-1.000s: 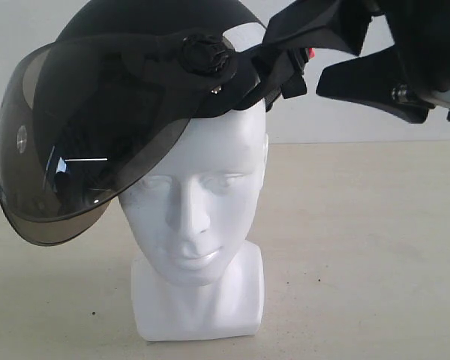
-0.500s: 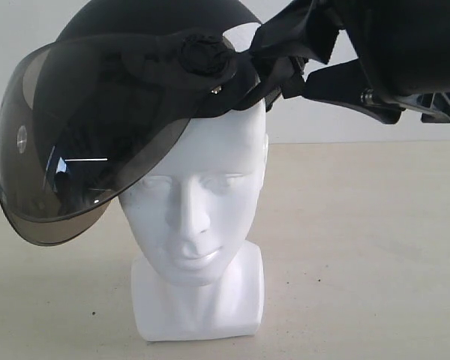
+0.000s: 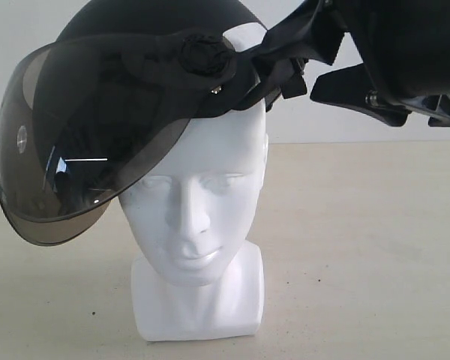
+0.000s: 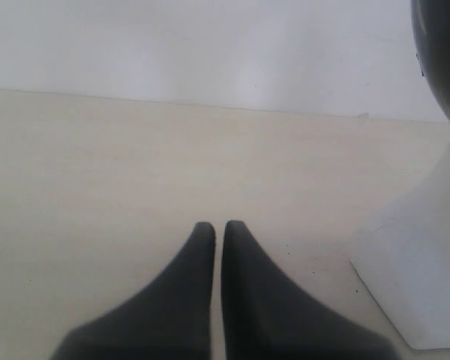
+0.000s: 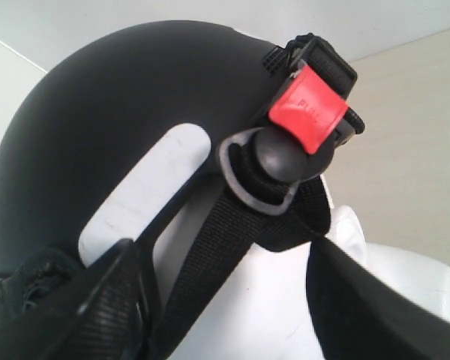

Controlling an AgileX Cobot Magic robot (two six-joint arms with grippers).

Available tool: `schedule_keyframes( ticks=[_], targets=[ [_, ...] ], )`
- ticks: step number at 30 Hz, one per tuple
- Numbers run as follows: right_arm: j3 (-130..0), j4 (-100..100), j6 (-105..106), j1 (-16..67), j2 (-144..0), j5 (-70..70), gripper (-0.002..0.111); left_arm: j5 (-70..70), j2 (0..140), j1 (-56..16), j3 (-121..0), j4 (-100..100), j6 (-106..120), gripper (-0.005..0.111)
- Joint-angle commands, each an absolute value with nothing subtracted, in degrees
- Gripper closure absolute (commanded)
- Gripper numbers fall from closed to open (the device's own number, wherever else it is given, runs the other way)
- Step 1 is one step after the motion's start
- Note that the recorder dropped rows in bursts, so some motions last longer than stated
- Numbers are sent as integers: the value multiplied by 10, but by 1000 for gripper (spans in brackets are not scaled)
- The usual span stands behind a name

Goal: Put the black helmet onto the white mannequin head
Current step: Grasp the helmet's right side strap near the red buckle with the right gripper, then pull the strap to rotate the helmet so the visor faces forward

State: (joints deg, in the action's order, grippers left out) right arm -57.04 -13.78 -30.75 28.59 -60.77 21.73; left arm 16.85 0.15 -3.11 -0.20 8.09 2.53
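The black helmet [image 3: 154, 19] rests tilted on the white mannequin head [image 3: 199, 195], its smoky visor [image 3: 82, 142] hanging out in front of the face on the left. My right gripper [image 3: 322, 64] hovers at the helmet's rear right, open. In the right wrist view the helmet [image 5: 97, 112] shows from the side. Its black strap [image 5: 210, 255] runs loosely between the wide-apart fingers, and the red buckle [image 5: 311, 112] lies above the strap. My left gripper [image 4: 218, 225] is shut and empty, low over the table beside the mannequin's neck base [image 4: 420, 277].
The mannequin stands on a pale beige table [image 3: 360, 247] in front of a plain white wall [image 3: 322, 120]. An edge of the helmet [image 4: 439, 52] shows in a corner of the left wrist view.
My right gripper has shifted slightly in toward the helmet's straps, and the red buckle is now hidden in the exterior view. The helmet and mannequin head have not moved.
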Motion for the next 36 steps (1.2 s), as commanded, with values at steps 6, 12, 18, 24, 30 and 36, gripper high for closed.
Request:
schedule_keyframes(
  ticks=[6, 12, 18, 24, 30, 36],
  targets=[
    [-573, -134, -320, 286, -634, 221, 47, 167, 0, -29, 0, 85, 25, 102],
    [-573, -125, -320, 286, -635, 210, 67, 167, 0, -29, 0, 85, 25, 102],
    [-573, -104, -303, 286, -635, 227, 108, 167, 0, -29, 0, 85, 25, 102],
    [-573, -78, -311, 286, -635, 264, 108, 167, 0, -29, 0, 85, 25, 102],
    [-573, -27, -348, 286, -635, 294, 108, 167, 0, -29, 0, 85, 25, 102],
    [-573, 51, -401, 286, -635, 352, 108, 167, 0, -29, 0, 85, 25, 102]
  ],
)
